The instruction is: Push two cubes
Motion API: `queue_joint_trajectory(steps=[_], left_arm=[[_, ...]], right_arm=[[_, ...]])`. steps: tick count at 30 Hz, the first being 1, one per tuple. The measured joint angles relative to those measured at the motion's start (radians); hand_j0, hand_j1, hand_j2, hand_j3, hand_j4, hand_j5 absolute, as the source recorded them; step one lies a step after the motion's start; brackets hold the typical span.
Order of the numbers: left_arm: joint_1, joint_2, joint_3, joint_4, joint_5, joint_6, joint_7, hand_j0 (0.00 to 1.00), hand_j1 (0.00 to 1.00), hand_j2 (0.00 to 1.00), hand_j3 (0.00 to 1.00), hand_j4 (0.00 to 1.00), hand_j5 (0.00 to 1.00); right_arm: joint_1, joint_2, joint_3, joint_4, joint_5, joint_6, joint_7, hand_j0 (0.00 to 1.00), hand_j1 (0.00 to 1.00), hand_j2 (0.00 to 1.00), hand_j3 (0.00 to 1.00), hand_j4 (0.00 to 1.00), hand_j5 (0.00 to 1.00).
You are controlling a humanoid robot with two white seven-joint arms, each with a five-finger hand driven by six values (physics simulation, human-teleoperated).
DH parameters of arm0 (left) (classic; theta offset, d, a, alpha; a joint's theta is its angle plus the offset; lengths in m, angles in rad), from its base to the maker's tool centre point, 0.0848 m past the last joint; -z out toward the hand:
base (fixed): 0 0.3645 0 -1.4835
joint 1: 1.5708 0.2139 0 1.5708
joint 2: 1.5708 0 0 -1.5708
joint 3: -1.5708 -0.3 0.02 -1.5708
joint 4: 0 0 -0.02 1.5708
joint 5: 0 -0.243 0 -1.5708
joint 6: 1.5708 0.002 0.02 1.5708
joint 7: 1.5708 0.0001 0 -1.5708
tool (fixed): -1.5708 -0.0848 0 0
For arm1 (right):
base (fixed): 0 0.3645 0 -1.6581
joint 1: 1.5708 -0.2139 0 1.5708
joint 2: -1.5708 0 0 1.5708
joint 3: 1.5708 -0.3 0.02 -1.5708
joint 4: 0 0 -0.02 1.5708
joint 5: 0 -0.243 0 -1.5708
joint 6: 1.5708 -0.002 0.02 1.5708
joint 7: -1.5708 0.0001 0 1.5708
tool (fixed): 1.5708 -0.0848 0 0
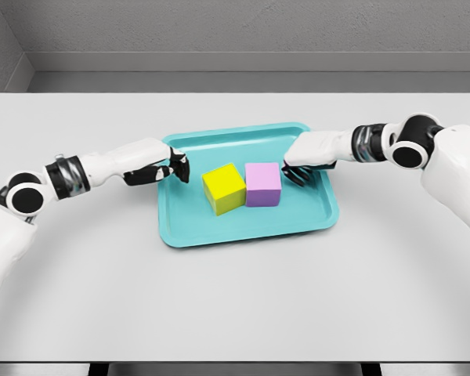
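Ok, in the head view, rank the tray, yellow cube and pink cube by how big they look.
1. Teal tray, by far the largest.
2. Yellow cube and pink cube: they look about the same size, side by side on the tray, so I won't rank one over the other.

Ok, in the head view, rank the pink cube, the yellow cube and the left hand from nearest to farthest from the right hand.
1. pink cube, just left of the right hand, on the teal tray.
2. yellow cube, touching the pink cube's far side.
3. left hand, at the tray's opposite edge.
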Motion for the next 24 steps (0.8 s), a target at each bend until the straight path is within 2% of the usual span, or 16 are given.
queue_joint_trajectory(steps=[9, 19, 24], left_arm=[[-0.002, -0.068, -0.002, 0.042, -0.040, 0.000, 0.000, 0.34, 0.34, 0.34, 0.34, 0.34, 0.34], [-0.012, -0.096, 0.001, 0.075, -0.042, 0.009, 0.002, 0.34, 0.34, 0.34, 0.34, 0.34, 0.34], [-0.014, -0.100, -0.001, 0.080, -0.034, 0.018, 0.004, 0.34, 0.34, 0.34, 0.34, 0.34, 0.34]], right_arm=[[-0.002, 0.023, 0.002, 0.000, 0.001, 0.000, 0.000, 0.14, 0.14, 0.14, 0.14, 0.14, 0.14], [-0.008, 0.024, -0.002, 0.001, 0.001, 0.000, 0.000, 0.14, 0.14, 0.14, 0.14, 0.14, 0.14], [-0.044, 0.016, -0.008, 0.008, 0.001, 0.000, 0.000, 0.15, 0.15, 0.15, 0.15, 0.15, 0.15]])
